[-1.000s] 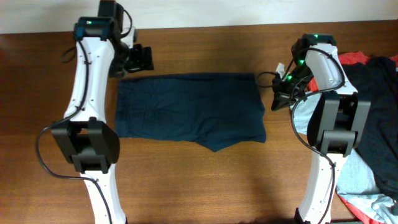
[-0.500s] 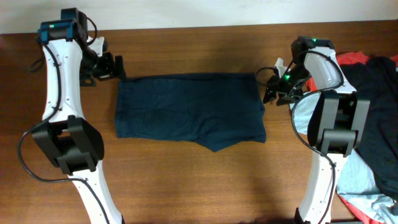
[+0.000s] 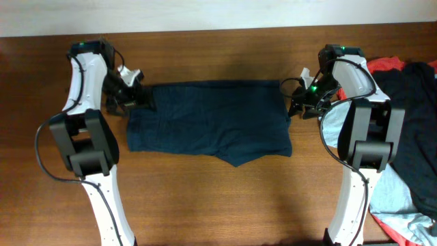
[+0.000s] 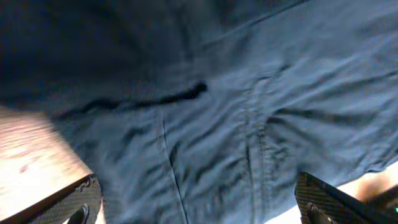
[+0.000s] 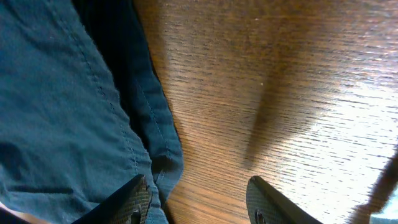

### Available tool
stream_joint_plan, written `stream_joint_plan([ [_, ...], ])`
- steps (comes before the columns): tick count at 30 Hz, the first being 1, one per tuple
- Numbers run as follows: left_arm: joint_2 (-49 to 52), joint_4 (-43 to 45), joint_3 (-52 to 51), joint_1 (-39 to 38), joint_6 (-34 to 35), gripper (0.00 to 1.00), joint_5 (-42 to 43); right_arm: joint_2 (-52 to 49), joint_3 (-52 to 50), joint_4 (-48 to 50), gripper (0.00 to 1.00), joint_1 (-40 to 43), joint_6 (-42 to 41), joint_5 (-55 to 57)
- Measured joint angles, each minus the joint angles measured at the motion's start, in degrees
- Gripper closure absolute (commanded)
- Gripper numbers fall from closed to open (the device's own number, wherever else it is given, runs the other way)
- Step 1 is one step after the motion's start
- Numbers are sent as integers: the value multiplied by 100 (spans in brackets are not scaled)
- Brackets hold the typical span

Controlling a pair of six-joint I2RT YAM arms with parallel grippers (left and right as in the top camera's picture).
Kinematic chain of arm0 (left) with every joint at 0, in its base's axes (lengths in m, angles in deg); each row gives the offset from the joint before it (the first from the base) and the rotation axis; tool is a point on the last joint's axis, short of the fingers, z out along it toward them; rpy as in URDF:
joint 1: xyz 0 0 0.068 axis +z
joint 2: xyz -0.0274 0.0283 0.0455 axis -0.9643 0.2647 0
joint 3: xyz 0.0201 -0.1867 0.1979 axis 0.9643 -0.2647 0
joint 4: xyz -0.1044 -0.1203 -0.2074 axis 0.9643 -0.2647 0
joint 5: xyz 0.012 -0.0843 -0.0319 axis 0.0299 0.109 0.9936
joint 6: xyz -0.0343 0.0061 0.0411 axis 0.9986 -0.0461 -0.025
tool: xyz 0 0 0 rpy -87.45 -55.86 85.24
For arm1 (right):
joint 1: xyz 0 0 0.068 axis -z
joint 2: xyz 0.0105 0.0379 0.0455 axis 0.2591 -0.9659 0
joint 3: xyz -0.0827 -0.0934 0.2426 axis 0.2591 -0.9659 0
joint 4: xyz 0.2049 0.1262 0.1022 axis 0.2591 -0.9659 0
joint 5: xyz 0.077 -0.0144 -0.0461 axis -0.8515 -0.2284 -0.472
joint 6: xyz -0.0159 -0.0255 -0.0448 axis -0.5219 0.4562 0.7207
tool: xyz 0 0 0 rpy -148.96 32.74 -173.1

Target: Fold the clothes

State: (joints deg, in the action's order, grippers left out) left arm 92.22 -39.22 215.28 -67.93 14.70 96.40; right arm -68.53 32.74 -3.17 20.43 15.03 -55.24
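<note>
The dark navy shorts lie flat in the middle of the wooden table, with a short point of cloth at the front edge. My left gripper is open at their far left corner. In the left wrist view the cloth fills the frame, and the open left gripper has it between its wide-apart fingers. My right gripper is open at the shorts' far right corner. In the right wrist view the open right gripper straddles the hemmed edge, with one finger over cloth and the other over wood.
A pile of other clothes lies at the right edge behind the right arm: a red-orange garment, a dark garment and a pale light-blue one. Bare wood lies in front of the shorts.
My left gripper swung out to the left, then came back down onto the shorts' far left corner. My right gripper opened at the shorts' right edge.
</note>
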Motion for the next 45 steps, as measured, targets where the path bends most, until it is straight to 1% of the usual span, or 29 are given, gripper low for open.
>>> stream_joint_plan([
  [4,249,31,-52,0,-61,2,17,0,0,2,45,0,0,2],
  [5,269,52,-63,0,-70,2,17,0,0,2,52,0,0,0],
  [6,278,81,-66,0,-81,2,20,0,0,2,62,0,7,2],
  [7,278,107,-66,0,-87,2,22,0,0,9,64,0,9,-15],
  [10,278,133,-66,0,-87,2,37,0,2,44,63,0,2,-131],
  [14,278,151,-66,0,-87,1,33,17,225,-168,63,-33,90,-267],
  [16,278,177,-66,2,-87,1,33,98,415,-293,66,-105,214,-302],
  [17,278,203,-68,7,-90,1,31,195,492,-348,69,-179,280,-306],
  [20,278,260,-68,13,-87,1,33,527,647,-363,82,-538,417,-343],
  [23,278,367,-87,15,-57,1,35,734,721,-212,89,-1062,455,-369],
  [30,76,682,-468,17,7,1,37,730,715,341,96,-2269,363,-376],
  [36,-90,957,-785,17,24,2,44,730,691,763,96,-2761,-37,20],
  [40,-133,1043,-872,22,72,10,28,730,492,1178,96,-2966,-164,140],
  [43,-133,1062,-898,55,107,27,11,710,297,1436,96,-3154,-240,188],
  [44,-133,1067,-916,68,111,35,-4,695,236,1532,96,-3213,-271,197],
  [45,-133,1073,-933,76,138,39,-4,664,173,1624,96,-3270,-293,201],
])
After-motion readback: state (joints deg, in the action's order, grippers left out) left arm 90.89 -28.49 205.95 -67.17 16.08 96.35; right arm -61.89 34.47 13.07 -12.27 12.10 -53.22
